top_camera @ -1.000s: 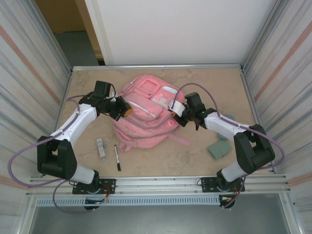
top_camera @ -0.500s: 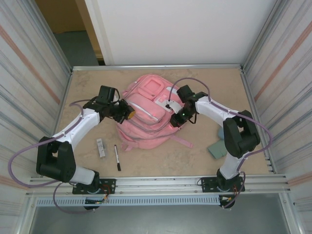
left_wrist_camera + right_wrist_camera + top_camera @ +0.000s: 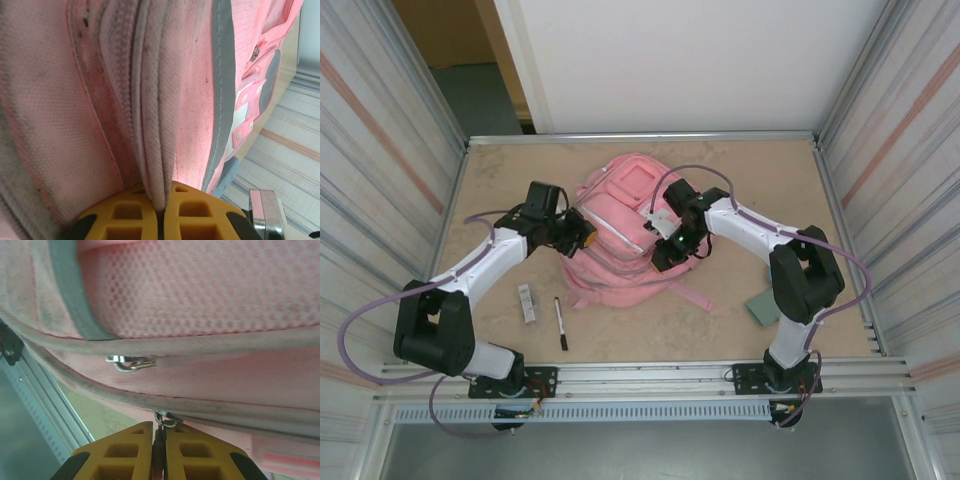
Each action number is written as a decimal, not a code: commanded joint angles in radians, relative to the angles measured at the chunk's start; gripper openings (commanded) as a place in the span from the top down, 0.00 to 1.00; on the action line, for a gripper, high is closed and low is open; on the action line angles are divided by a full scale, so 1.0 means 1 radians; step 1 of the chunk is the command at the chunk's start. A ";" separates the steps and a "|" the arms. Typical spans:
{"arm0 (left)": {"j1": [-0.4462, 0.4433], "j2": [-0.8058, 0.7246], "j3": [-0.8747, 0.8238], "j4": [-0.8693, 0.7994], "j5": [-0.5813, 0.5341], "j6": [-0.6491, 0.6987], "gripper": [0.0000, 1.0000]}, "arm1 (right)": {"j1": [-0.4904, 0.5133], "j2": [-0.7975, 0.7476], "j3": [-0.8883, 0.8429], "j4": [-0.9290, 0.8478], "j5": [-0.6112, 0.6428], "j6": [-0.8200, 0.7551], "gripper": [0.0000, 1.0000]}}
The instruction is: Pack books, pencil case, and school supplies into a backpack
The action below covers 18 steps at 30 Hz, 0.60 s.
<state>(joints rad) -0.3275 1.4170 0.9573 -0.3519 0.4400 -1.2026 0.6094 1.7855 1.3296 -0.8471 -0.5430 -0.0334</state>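
Note:
The pink backpack [image 3: 620, 205] lies flat in the middle of the table. My left gripper [image 3: 585, 232] is at its left side, shut on a fold of pink fabric [image 3: 159, 150] beside the zip seam; the yellow fingers [image 3: 120, 215] meet on it. My right gripper [image 3: 663, 255] is over the backpack's near middle, shut on a dark zipper pull [image 3: 159, 447] whose metal ring [image 3: 166, 418] hangs from the seam. A black pen [image 3: 561, 322] and a whitish-grey bar [image 3: 526, 302] lie near left. A grey-green flat piece [image 3: 763, 306] lies near right. The books are out of view; the pencil case is hidden.
A second metal zipper slider [image 3: 131, 362] sits on the seam above the held pull. A pink strap [image 3: 688, 291] trails toward the near right. Metal walls close in the table's left and right sides, with a rail [image 3: 640, 372] along the near edge.
My right gripper has slid nearer and slightly left along the backpack, to its near middle, holding the zipper pull. The left gripper has shifted slightly right, still clamped on the fabric.

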 commanded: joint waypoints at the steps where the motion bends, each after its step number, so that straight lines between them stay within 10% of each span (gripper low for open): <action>1: -0.021 -0.024 -0.014 0.058 -0.003 -0.039 1.00 | 0.055 0.024 0.065 0.030 -0.086 0.081 0.88; 18: -0.028 0.007 -0.052 0.109 -0.005 -0.040 1.00 | 0.248 -0.072 -0.064 0.336 0.118 0.439 0.79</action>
<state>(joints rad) -0.3298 1.4174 0.9150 -0.2901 0.3801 -1.2179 0.8200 1.7592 1.2503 -0.6361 -0.3664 0.3634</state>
